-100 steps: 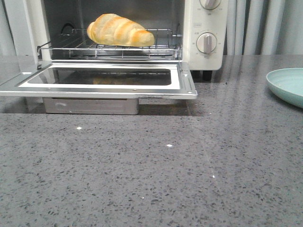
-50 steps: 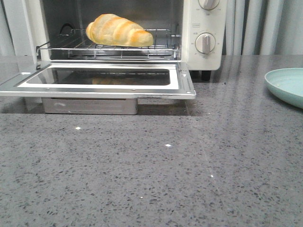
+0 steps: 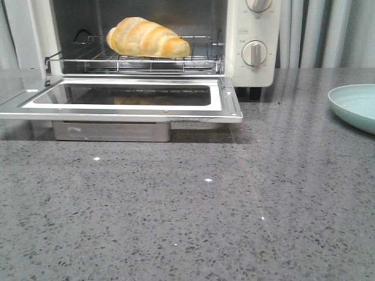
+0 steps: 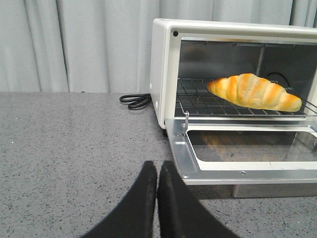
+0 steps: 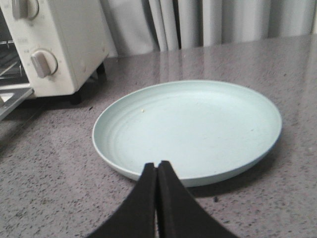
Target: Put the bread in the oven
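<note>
The bread [image 3: 147, 37] lies on the wire rack inside the cream-white oven [image 3: 253, 35], whose glass door [image 3: 123, 99] hangs open and flat. The bread also shows in the left wrist view [image 4: 253, 92], on the rack of the oven [image 4: 163, 74]. My left gripper [image 4: 157, 168] is shut and empty, low over the counter just short of the door's near corner. My right gripper [image 5: 157, 167] is shut and empty at the near rim of the empty plate. Neither gripper shows in the front view.
A pale mint plate [image 5: 188, 129] lies on the grey speckled counter to the right of the oven, also at the front view's right edge [image 3: 356, 105]. A black power cord [image 4: 134, 100] is coiled behind the oven. Grey curtains hang behind.
The front view has shifted very slightly since a second ago; the bread, oven and plate stay where they were.
</note>
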{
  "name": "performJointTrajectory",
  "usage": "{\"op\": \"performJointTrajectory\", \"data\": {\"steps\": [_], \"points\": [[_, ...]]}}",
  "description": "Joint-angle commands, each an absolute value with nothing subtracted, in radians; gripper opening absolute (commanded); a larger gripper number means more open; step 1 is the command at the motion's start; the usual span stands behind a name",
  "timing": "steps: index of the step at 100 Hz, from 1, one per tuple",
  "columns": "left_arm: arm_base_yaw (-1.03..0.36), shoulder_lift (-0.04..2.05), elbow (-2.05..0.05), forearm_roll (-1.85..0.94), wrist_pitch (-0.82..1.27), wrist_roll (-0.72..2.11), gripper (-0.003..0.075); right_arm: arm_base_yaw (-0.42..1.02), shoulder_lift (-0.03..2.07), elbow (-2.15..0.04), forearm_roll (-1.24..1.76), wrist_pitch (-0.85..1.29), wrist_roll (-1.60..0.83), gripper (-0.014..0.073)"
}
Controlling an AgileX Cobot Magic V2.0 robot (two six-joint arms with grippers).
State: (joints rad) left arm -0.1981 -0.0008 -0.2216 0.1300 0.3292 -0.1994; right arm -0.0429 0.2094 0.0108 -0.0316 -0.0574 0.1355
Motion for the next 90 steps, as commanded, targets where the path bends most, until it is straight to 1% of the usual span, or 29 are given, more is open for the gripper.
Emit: {"op": "performJointTrajectory", "data": {"steps": [1, 20, 44, 90], "points": [[-0.198, 0.012, -0.248, 0.132, 0.251, -0.202, -0.0022, -0.068, 0.181, 0.035, -0.03, -0.093, 0.101, -0.0075], [-0.198, 0.012, -0.248, 0.132, 0.251, -0.202, -0.0021, -0.106, 0.097, 0.035, -0.034, 0.007, 0.088, -0.0075], [-0.198, 0.012, -0.248, 0.132, 0.251, -0.202, -0.0021, -0.106, -0.029, 0.035, -0.109, 0.16, 0.088, -0.0075], [-0.198, 0.012, -0.248, 0.132, 0.251, -0.202, -0.0021, -0.106, -0.027, 0.035, -0.131, 0.266, 0.101, -0.0075]]}}
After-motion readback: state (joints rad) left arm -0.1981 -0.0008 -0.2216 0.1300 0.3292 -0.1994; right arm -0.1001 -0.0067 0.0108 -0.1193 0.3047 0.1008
